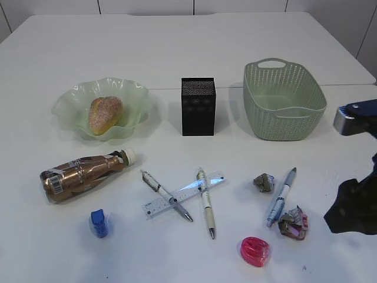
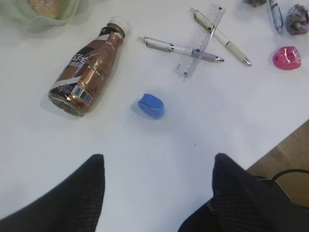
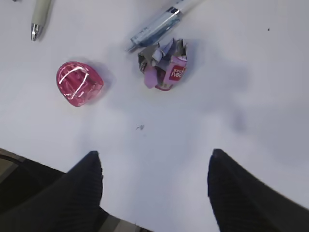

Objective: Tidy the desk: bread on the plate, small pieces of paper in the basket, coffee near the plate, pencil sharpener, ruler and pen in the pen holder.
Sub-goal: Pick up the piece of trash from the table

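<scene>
The bread (image 1: 105, 114) lies in the ruffled green glass plate (image 1: 76, 96) at the back left of the white counter (image 1: 177, 53), with the black mesh pen holder (image 1: 198, 107) to its right and the sage-green basket (image 1: 284, 100) farther right. The coffee bottle (image 1: 82, 174) lies on its side in front of the plate, cap toward the pen holder. Near the middle, the clear ruler (image 1: 184, 194) lies crossed with two pens (image 1: 166, 195), and a blue pen (image 1: 281, 196) lies to the right between two crumpled paper scraps (image 1: 264, 183). A blue pencil sharpener (image 1: 99, 223) sits front left, a pink one (image 1: 255, 251) front right. The left tool (image 2: 157, 186) hovers wide open and empty over the bare counter near the blue sharpener. The right tool (image 3: 154, 183) is likewise wide open and empty, near the pink sharpener and the paper scrap.
</scene>
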Robot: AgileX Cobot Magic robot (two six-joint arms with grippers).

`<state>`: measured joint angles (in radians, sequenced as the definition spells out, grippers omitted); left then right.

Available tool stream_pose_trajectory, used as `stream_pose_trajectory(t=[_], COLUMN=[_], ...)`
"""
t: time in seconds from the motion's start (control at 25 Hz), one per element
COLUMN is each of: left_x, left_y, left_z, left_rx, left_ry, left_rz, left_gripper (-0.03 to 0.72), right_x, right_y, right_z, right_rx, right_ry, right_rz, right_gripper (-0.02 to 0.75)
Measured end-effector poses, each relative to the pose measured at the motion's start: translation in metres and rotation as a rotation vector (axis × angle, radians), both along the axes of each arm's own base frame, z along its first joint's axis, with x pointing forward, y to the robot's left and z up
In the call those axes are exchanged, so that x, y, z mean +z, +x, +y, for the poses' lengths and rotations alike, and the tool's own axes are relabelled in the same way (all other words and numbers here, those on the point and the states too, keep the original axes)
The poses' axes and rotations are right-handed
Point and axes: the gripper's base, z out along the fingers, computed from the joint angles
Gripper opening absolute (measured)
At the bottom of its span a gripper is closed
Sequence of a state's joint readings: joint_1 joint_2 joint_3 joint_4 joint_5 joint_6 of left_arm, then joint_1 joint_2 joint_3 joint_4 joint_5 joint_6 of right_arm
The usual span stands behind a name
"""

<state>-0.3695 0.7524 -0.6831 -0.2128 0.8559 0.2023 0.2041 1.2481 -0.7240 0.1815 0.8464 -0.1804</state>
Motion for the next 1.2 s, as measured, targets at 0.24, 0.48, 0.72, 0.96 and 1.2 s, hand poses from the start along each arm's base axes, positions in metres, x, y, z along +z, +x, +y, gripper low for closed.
stream_pose_trajectory(t=[0.24, 0.48, 0.72, 0.96, 1.2], left_x=[0.001, 0.002, 0.002, 0.002, 0.002], left_y=[0.001, 0.002, 0.002, 0.002, 0.002], left_z=[0.000, 0.000, 0.000, 0.000, -0.001], left_rx=[0.004, 0.005, 0.006, 0.007, 0.007], left_ry=[-0.007, -0.009, -0.011, -0.013, -0.015], left_rz=[-0.018, -0.023, -0.027, -0.028, -0.029], left_gripper=[0.490, 0.489, 0.482, 0.480, 0.476], right_x=[-0.033, -0.057, -0.060, -0.068, -0.079], right_y=[0.021, 0.033, 0.051, 0.063, 0.074], right_z=[0.004, 0.008, 0.011, 0.015, 0.032], right_rx=[-0.029, -0.054, -0.057, -0.055, 0.000], right_ry=[-0.009, -0.002, 0.003, -0.001, -0.017], right_rz=[0.086, 0.126, 0.101, 0.116, 0.129], right_gripper=[0.533, 0.532, 0.533, 0.533, 0.533])
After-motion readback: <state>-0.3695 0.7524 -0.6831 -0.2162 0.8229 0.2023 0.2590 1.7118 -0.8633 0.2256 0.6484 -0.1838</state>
